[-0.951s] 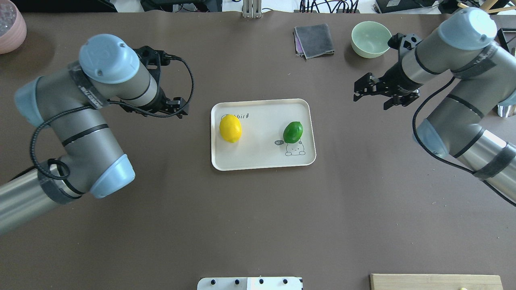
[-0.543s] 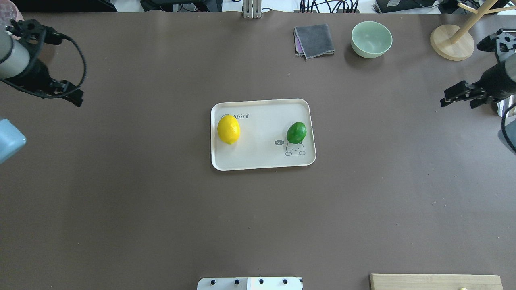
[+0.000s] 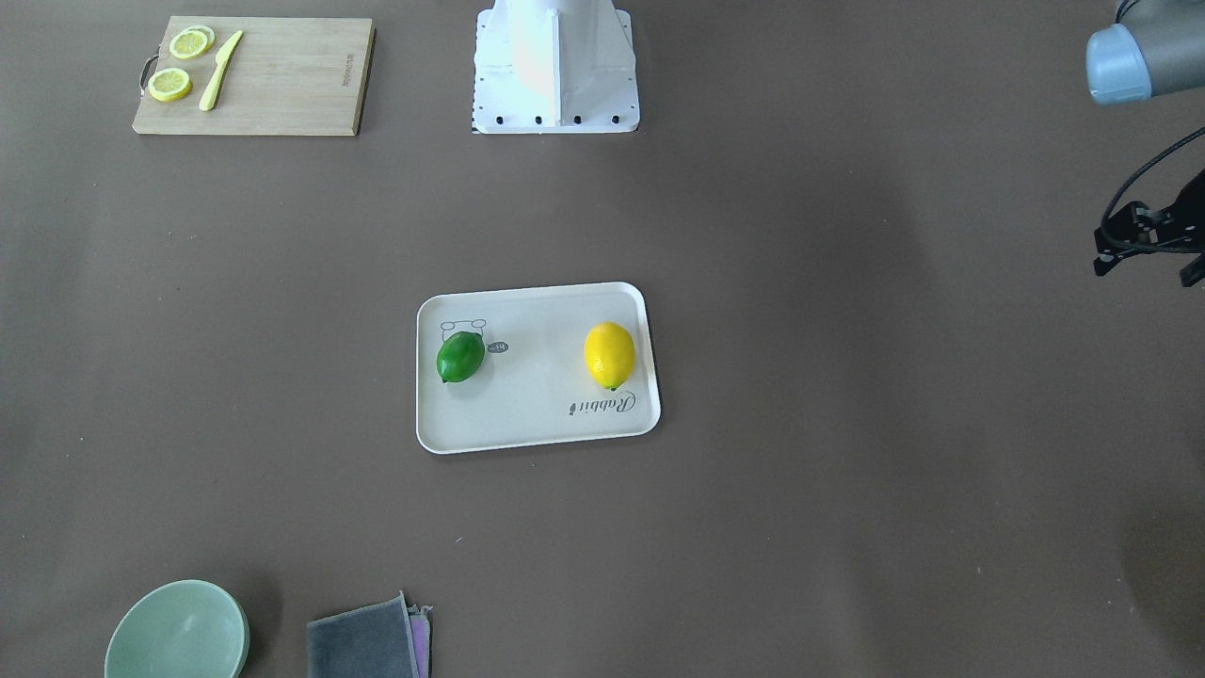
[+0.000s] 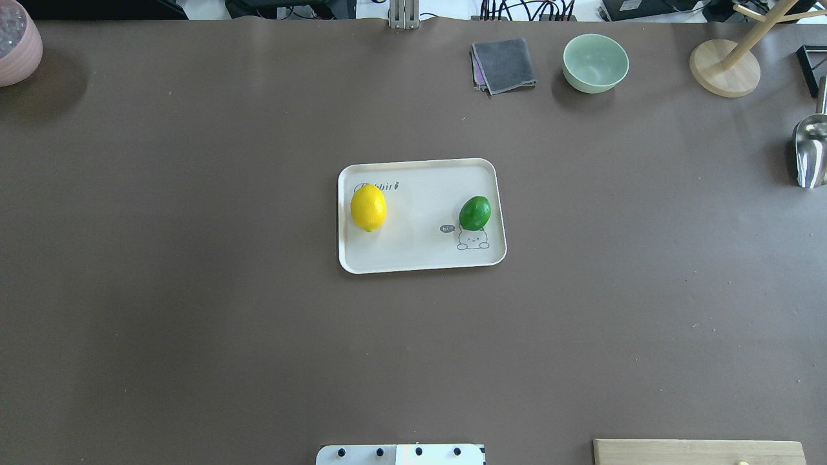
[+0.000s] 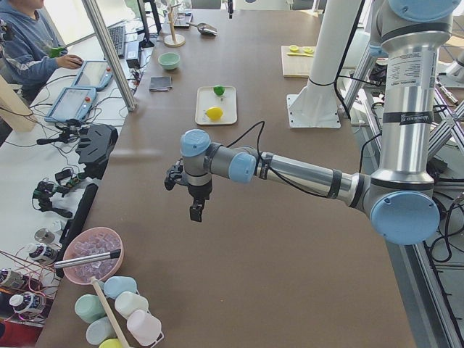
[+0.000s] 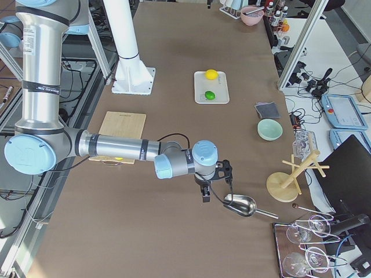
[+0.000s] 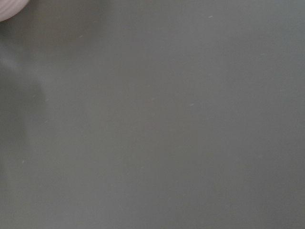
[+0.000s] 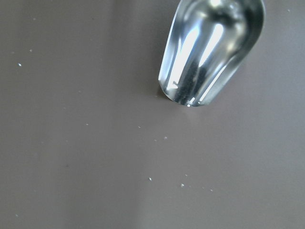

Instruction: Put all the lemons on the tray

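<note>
Right, both lemons sit on the tray (image 4: 421, 253), well apart. The yellow lemon (image 4: 368, 207) is at my left end by the script, and the green lemon (image 4: 475, 213) is at the other end, over the cartoon drawing. My left gripper (image 3: 1147, 262) hangs over the table, far from the tray, fingers apart. The right gripper (image 6: 210, 184) hovers beside a metal scoop (image 6: 240, 205); I cannot tell how its fingers stand.

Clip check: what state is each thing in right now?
Tray: flat on table, holding both lemons.
Yellow lemon: lying on tray.
Green lemon: lying on tray.
Bowl: upright, empty.
Left gripper: far from tray, open.
Right gripper: by scoop, open or shut unclear.
</note>
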Motion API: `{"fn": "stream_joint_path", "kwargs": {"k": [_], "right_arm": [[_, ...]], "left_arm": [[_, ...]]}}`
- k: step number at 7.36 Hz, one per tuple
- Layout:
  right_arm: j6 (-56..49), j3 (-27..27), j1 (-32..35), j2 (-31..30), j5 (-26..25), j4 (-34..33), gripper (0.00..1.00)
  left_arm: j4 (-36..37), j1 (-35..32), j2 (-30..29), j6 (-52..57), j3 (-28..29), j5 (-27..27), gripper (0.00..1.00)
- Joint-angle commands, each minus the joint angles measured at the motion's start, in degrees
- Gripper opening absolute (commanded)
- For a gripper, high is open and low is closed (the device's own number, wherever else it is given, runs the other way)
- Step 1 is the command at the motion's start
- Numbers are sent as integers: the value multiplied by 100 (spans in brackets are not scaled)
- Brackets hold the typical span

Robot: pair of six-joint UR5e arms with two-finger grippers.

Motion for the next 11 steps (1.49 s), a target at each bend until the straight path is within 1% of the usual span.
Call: {"fn": "stream_joint_path", "kwargs": {"k": [1, 2, 3, 4, 6, 9, 11], "right_arm": [[-832, -70, 386, -10, -97, -499, 100], [-851, -79, 386, -1, -97, -500, 100], [-843, -79, 386, 8, -54, -500, 100], [-843, -53, 395, -53, -36, -465, 100], [-834, -9, 421, -71, -1, -431, 100], [-825, 35, 413, -80, 52, -395, 100], [-834, 35, 413, -168, 253, -316, 100]], "left_arm": [[-91, -370, 106, 430, 222, -196, 97], [-101, -789, 185, 1043, 415, -301, 97], [-127, -837, 229, 1093, 451, -450, 97], [-23, -846, 221, 1023, 539, -434, 97], [-83, -855, 186, 1040, 592, -391, 97], [-83, -951, 221, 1040, 487, -399, 97], [-83, -1083, 229, 1040, 469, -426, 97]]}}
